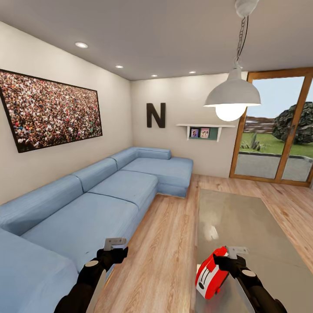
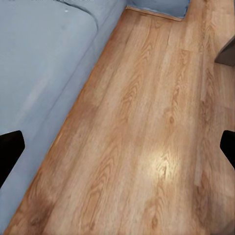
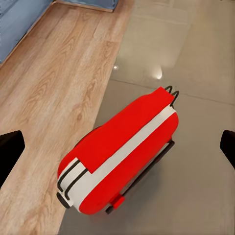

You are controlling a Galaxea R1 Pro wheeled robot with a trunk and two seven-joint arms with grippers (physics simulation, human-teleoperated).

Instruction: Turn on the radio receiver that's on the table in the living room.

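Observation:
The red radio receiver [image 1: 210,274] with white trim stripes sits near the front left corner of the glossy grey table [image 1: 243,217]. My right gripper [image 1: 231,257] hovers just over its top, open. In the right wrist view the radio receiver [image 3: 128,136] lies between the widely spread fingers [image 3: 11,149], seen from above with its thin handle along its right side; its dial does not show. The right gripper [image 3: 120,149] touches nothing. My left gripper [image 1: 114,248] hangs open over the floor beside the sofa, and the left wrist view shows this gripper [image 2: 120,147] empty above wood planks.
A long blue sectional sofa [image 1: 87,204] runs along the left wall. A strip of light wood floor [image 1: 165,243] separates it from the table. A white pendant lamp [image 1: 232,95] hangs over the table. Glass doors [image 1: 278,130] stand at the back right.

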